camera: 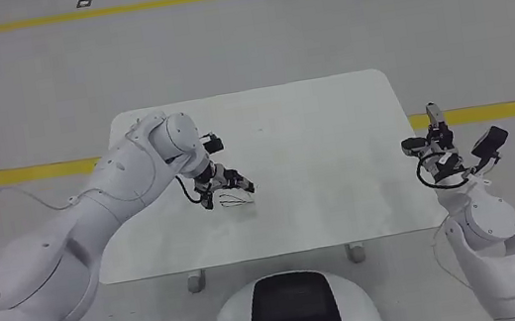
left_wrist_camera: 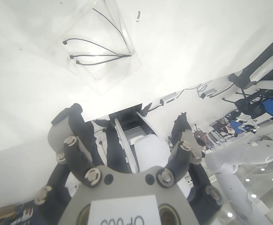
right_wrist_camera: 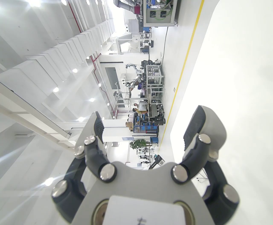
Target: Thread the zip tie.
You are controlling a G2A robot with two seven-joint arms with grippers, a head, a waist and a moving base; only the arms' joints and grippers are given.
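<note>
Clear plastic bag (left_wrist_camera: 111,71) of black zip ties (left_wrist_camera: 96,55) lies left of centre on the white worktop (camera: 325,140). The left gripper (left_wrist_camera: 128,114), its arm bent in across the worktop, hovers near the bag, fingers spread. At the right edge, the right gripper (right_wrist_camera: 148,121) points forward, fingers spread.

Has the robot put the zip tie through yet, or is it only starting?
Only starting. Nothing's done: the zip ties lie loose in their clear container on the table, none looped. The left gripper hovers near it, jaws open and empty. The right gripper hangs past the table's edge, also open. Grabbing and threading are left.
</note>
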